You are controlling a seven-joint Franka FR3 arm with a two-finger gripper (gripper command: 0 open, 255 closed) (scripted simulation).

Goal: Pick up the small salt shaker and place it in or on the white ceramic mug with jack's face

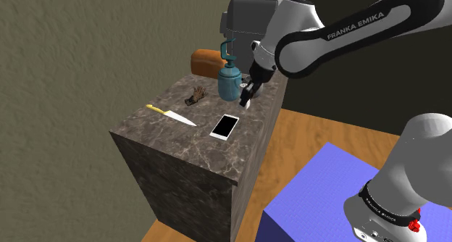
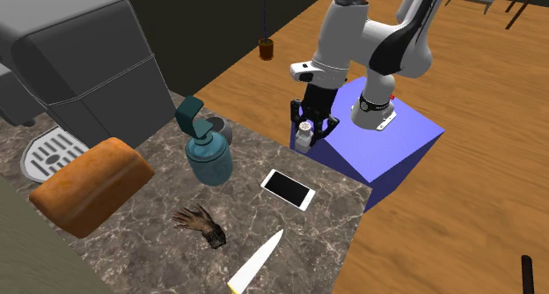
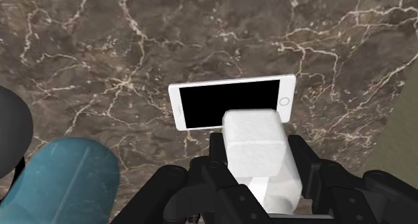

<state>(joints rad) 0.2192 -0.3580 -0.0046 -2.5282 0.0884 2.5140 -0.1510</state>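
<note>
- Gripper [image 3: 258, 163]: clamped on shaker [image 3: 254, 145], fingers each side; upright
- Shaker: white, held above counter [image 2: 330, 226], betw. phone [image 2: 288, 188] & counter edge nearest arm
- Dispenser [image 2: 207, 156]: teal, just beside phone, on bread [image 2: 88, 185] side
- Knife [image 2: 258, 261]: yellow hdl, flat on counter, nr brown glove [image 2: 201, 224]
- Mug: can't tell which item; grey round obj. behind dispenser, mostly hidden

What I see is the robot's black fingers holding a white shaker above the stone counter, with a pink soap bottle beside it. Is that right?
Not quite. The soap bottle is teal, not pink, as the second exterior view shows. The rest is right: the gripper clasps the white shaker between its black fingers above the stone counter, with the bottle beside it.
</note>
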